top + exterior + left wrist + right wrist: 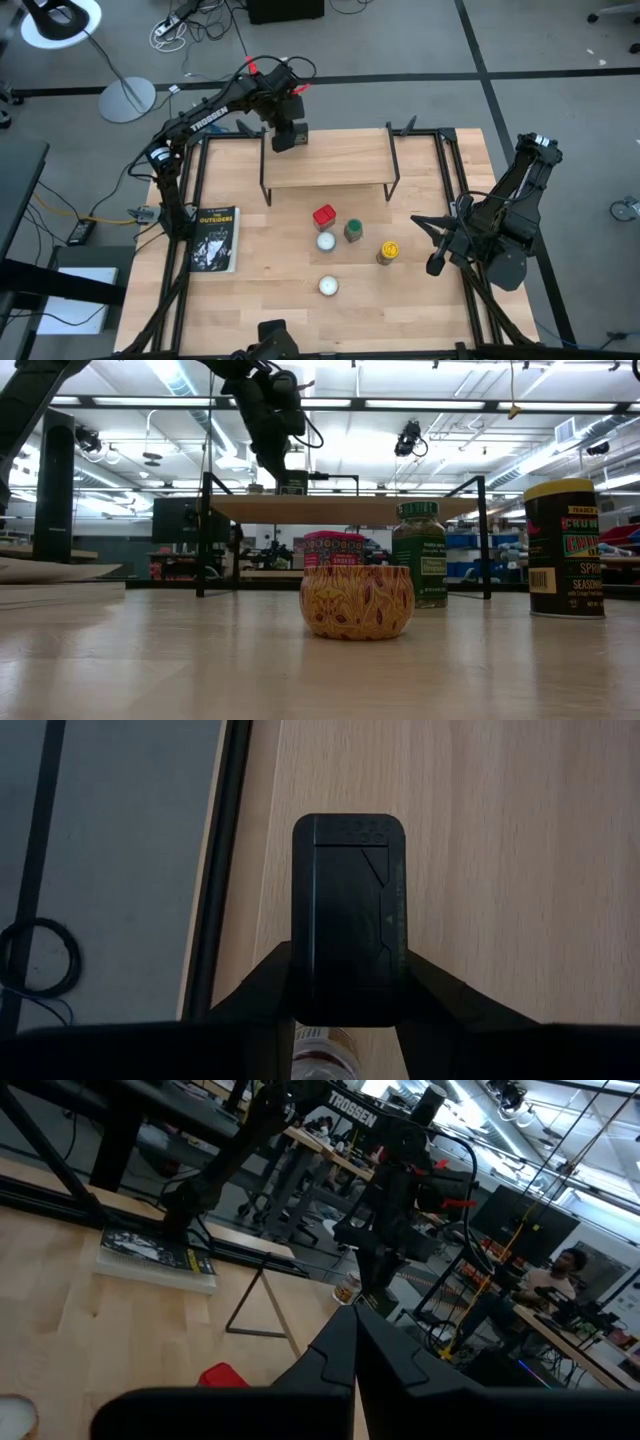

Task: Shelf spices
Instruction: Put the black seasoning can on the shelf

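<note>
High view: left gripper (290, 135) at the left end of the shelf (330, 165), jaws clamped on the dark square tin (291, 139), which sits at or just above the plank; contact cannot be told. On the tabletop (270, 290) in front: red box (324, 216), green-lidded jar (353, 231), yellow-lidded jar (388, 251). Right gripper (437, 262) waits at the right edge, jaws shut, empty.

Low view: tin (292, 483) at the plank's top, upright.

Left wrist view: tin (349, 915) gripped across its short sides; its long axis runs away from the wrist, along the fingers (255, 990).

Right wrist view: left arm seen over the shelf.

Judgement, placing step: lower until the base rests flat, well inside the plank's edges, then release without dragging; leave room alongside for the remaining containers.
</note>
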Controlling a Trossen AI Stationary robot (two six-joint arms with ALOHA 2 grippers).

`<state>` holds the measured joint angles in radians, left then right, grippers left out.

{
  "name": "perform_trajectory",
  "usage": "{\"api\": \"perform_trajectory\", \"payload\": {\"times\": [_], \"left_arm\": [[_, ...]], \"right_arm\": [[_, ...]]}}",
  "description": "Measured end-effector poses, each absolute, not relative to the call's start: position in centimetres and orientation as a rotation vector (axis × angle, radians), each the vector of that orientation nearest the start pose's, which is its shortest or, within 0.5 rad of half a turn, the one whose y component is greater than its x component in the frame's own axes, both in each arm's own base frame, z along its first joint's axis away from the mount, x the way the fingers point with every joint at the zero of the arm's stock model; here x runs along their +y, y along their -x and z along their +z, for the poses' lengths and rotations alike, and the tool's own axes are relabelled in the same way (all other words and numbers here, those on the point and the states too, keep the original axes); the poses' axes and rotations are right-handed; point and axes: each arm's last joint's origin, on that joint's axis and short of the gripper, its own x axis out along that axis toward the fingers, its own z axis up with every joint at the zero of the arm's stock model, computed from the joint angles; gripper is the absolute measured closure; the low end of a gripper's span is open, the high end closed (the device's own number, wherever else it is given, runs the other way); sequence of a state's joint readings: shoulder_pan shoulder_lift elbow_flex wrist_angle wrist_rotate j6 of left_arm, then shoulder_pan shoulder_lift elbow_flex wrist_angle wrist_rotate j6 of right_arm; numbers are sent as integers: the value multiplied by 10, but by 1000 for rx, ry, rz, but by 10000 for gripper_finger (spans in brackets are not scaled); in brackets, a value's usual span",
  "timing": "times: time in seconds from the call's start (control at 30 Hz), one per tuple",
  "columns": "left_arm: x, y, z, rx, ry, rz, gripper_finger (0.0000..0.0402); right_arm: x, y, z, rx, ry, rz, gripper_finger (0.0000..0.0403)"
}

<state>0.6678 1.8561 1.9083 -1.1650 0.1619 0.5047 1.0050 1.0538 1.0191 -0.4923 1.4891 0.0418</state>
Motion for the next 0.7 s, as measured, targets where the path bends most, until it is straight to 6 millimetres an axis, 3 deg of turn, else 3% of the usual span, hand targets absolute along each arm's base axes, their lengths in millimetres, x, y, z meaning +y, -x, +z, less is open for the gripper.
{"api": "perform_trajectory", "payload": {"times": [0.07, 0.27, 0.7], "left_arm": [[231, -300, 343, 1098, 7, 182, 278], [231, -300, 343, 1099, 6, 186, 220], [231, -300, 343, 1097, 8, 188, 230]], "right_arm": [[151, -130, 349, 159, 464, -475, 396], [151, -130, 349, 159, 464, -475, 401], [151, -130, 349, 159, 464, -476, 401]]}}
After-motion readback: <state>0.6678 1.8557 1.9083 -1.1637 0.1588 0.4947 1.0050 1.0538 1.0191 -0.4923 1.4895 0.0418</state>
